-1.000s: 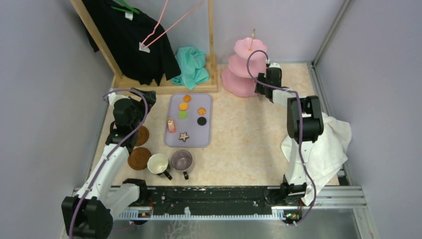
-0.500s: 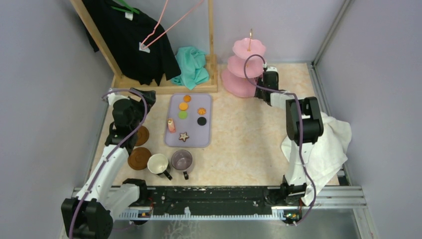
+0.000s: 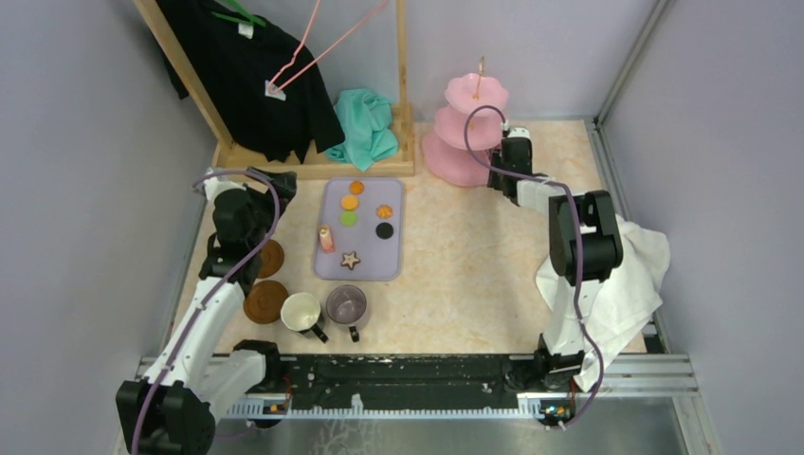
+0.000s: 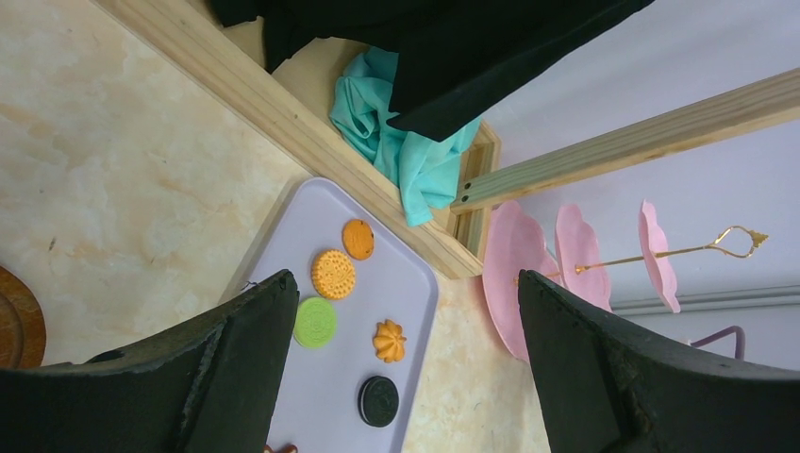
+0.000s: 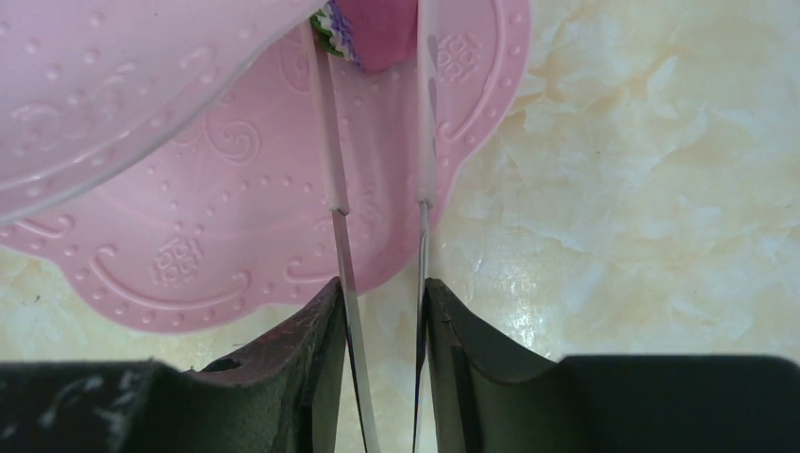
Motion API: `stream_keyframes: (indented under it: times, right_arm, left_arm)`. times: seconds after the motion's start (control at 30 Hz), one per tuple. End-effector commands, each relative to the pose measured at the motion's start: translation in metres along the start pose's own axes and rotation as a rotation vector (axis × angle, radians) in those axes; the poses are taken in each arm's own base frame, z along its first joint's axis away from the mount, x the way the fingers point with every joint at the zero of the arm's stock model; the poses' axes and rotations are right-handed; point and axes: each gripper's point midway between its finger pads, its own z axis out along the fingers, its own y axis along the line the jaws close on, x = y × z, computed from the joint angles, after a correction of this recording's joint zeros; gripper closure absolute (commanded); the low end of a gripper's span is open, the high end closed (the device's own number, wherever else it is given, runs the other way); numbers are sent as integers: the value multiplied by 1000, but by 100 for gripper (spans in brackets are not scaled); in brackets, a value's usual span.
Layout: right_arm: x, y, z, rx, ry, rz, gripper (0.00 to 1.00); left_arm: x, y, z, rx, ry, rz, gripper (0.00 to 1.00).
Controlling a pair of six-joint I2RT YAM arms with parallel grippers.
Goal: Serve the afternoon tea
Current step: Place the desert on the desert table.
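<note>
The pink three-tier stand [image 3: 465,128] stands at the back of the table. My right gripper [image 3: 510,156] is at its right side, shut on thin metal tongs [image 5: 335,189]. The tong tips reach over the bottom tier [image 5: 236,236] and pinch a magenta sweet in a striped wrapper [image 5: 377,33], partly hidden under the middle tier. My left gripper [image 3: 261,194] hangs open and holds nothing, above the left of the table. A lilac tray [image 3: 365,261] carries orange [image 3: 350,202], green [image 3: 348,218], black [image 3: 384,229] and star [image 3: 351,259] sweets. The cream mug [image 3: 301,310], purple mug [image 3: 346,303] and brown coasters [image 3: 264,300] sit near the front.
A wooden rack with a black shirt [image 3: 256,76] and a teal cloth [image 3: 365,128] stand at the back left. A white towel [image 3: 616,275] lies beside the right arm. Walls close in on both sides.
The right jaws have narrowed onto the tongs and the right gripper has moved slightly sideways beside the stand, which wobbled. The left arm has not moved.
</note>
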Motion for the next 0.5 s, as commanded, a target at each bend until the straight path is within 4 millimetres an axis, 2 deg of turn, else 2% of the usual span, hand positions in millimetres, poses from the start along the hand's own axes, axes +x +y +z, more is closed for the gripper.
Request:
stream_keyframes:
  times: [0.0,0.27,0.47]
  right_arm:
    - [-36,9,-20,-23,-99,1,65]
    - [-28,8,-23,-24,-87,9,63]
    - [-30,9,-31,-30,-95,9,63]
  left_arm:
    - [-4,-9,-6,31,-4,-10,9]
    - [-6,-10,-9,36,-6,-8,9]
    - [-8,-13,-12,43,-6,-13,9]
